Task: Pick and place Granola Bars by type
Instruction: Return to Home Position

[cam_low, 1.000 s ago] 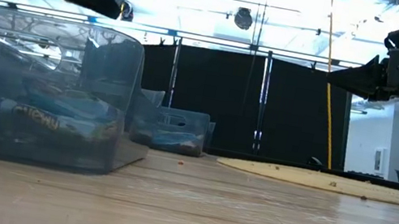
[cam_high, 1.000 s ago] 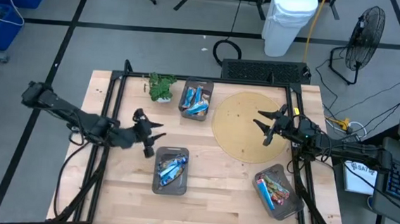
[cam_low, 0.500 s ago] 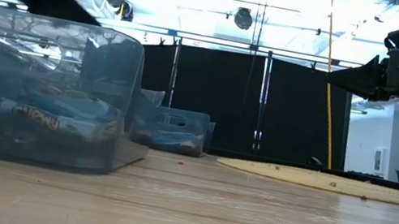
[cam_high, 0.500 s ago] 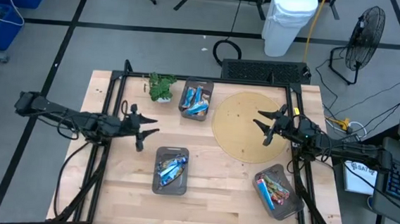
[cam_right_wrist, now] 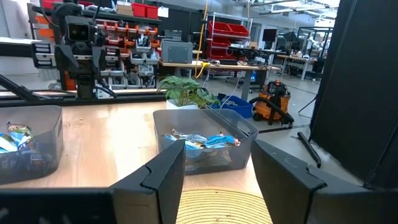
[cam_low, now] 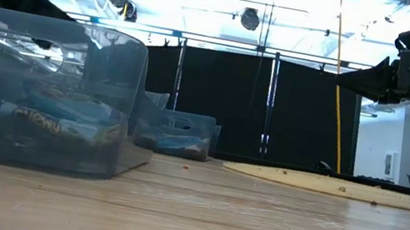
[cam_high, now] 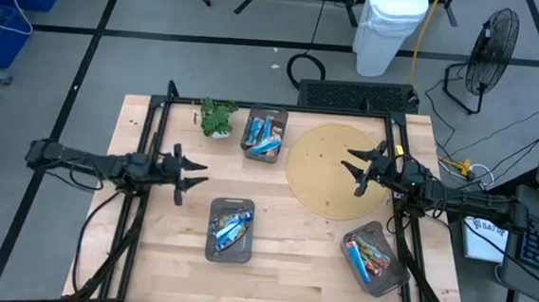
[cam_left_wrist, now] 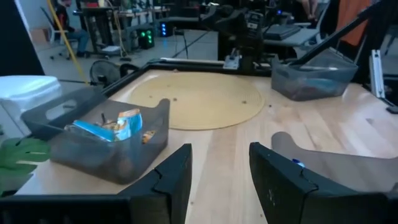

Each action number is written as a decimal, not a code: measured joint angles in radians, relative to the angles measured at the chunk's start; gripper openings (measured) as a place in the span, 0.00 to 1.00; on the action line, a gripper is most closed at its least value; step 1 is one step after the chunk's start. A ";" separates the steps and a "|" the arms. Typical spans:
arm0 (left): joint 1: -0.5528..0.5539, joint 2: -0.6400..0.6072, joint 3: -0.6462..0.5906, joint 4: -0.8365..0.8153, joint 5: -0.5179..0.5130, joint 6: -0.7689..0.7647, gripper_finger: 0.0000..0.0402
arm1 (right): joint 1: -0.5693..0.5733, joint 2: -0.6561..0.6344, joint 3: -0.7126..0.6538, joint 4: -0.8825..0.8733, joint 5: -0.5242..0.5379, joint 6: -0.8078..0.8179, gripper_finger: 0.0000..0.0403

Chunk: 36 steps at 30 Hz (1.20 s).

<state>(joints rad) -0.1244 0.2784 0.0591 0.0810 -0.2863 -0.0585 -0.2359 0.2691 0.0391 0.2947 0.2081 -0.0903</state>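
Homing looks to be the step in hand, since every shiny wrapped granola bar (cam_high: 232,228) I can make out already lies in one of three dark grey rectangular plastic bins, and neither hand carries anything. Take the round tan mat (cam_high: 315,173) on the pale wooden counter (cam_high: 290,267) as the mark, read in the high view. One bin (cam_high: 210,252), holding blue bars, sits well off the mat toward the left arm's side and nearer the front edge. A second bin (cam_high: 249,113) stands just beside the mat's far rim on that same side, and a third bin (cam_high: 396,267) lies near its front rim on the right arm's side. The left hand (cam_high: 190,172) hovers well apart from the mat, its arm stretched out and pointing toward it, fingers (cam_left_wrist: 174,180) partly open and empty. The right hand (cam_high: 352,169) hangs over the mat itself, likewise partly open, waiting. The next move, I judge, calls only for folding the left arm back to rest without clipping the nearby bin's rim.
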 joint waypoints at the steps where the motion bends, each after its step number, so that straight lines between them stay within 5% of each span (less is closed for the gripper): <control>1: 0.006 -0.014 -0.007 -0.002 0.000 0.001 0.41 | 0.000 0.000 0.000 0.000 0.000 0.000 0.44; 25: 0.159 -0.142 -0.043 -0.079 0.257 0.040 0.41 | 0.000 0.000 0.000 0.000 0.000 0.000 0.44; 36: 0.230 -0.134 -0.046 -0.055 0.252 0.004 0.41 | 0.000 0.000 0.000 0.000 0.000 0.000 0.44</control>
<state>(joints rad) 0.1055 0.1448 0.0135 0.0258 -0.0341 -0.0544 -0.2356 0.2691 0.0395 0.2947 0.2081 -0.0904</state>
